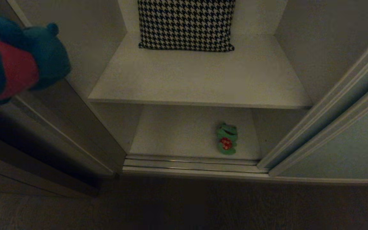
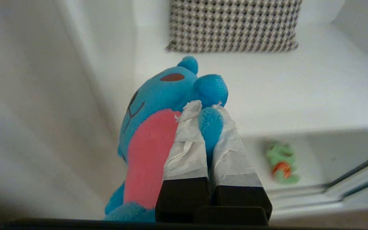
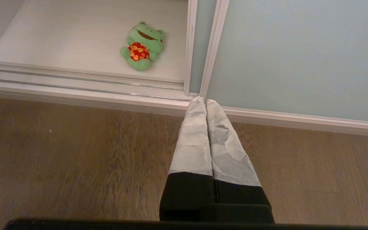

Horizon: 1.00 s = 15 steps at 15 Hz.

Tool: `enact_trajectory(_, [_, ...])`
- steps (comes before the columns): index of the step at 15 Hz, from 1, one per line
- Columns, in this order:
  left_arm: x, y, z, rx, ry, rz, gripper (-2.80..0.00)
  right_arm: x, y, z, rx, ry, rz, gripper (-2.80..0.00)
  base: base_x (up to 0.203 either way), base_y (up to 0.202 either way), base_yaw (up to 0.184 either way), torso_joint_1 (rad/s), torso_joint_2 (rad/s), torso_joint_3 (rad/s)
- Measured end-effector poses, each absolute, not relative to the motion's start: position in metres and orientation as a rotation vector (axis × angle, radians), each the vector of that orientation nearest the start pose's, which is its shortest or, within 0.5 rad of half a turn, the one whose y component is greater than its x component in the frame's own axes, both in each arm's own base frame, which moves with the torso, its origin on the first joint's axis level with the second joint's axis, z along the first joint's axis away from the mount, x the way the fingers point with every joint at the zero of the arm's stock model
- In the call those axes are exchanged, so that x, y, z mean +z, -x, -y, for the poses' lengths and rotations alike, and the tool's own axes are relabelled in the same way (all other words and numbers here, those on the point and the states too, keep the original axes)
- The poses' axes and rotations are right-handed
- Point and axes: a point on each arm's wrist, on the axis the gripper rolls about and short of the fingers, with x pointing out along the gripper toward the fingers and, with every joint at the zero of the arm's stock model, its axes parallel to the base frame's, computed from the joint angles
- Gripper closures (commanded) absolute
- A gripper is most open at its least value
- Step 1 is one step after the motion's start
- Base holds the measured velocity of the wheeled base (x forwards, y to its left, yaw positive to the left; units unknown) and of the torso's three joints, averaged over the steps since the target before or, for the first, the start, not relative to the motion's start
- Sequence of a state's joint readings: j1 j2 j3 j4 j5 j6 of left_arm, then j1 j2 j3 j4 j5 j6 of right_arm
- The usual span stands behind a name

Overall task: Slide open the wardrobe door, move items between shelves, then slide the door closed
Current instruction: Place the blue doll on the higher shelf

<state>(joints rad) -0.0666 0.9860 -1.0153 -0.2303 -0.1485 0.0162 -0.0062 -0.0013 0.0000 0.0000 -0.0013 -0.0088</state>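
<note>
My left gripper (image 2: 207, 107) is shut on a limb of the teal-blue bear (image 2: 158, 127), holding it in the air at the left of the open wardrobe; the bear (image 1: 18, 60) shows at the far left of the head view. The green frog (image 1: 226, 138) lies on the lower shelf (image 1: 171, 134), also seen as the frog (image 3: 142, 44) from the right wrist. The upper shelf (image 1: 203, 80) lies below and right of the bear. The sliding wardrobe door (image 1: 347, 143) stands slid to the right. My right gripper (image 3: 205, 101) is shut and empty, well above the floor before the door track.
A black-and-white houndstooth cushion (image 1: 186, 24) leans at the back of the upper shelf. A pale panel (image 1: 43, 137) stands at the left. The metal door track (image 1: 190, 164) runs along the wardrobe's front, with wooden floor (image 3: 75, 159) before it.
</note>
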Motion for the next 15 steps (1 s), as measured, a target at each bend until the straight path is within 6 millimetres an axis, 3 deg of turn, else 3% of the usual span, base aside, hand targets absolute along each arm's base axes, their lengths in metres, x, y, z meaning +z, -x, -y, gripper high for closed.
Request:
enact_trajectory(3, [0.380,-0.160,0.020,-0.255,0.016,0.238,0.00,0.075,0.023,0.000,-0.007,0.009,0.001,0.00,0.000,0.000,0.000,0.000,0.00,0.000])
enact_trajectory(6, [0.384,-0.218,0.032,-0.275,0.032,0.202,0.00,0.075,0.023,0.000,-0.008,0.009,0.001,0.00,0.000,0.000,0.000,0.000,0.00,0.000])
enact_trajectory(11, [0.367,-0.310,0.046,-0.231,0.031,0.220,0.00,0.075,0.023,0.000,-0.007,0.009,0.001,0.00,0.000,0.000,0.000,0.000,0.00,0.000])
enact_trajectory(15, [0.349,-0.362,0.053,-0.213,0.025,0.234,0.00,0.075,0.023,0.000,-0.008,0.008,0.001,0.00,0.000,0.000,0.000,0.000,0.00,0.000])
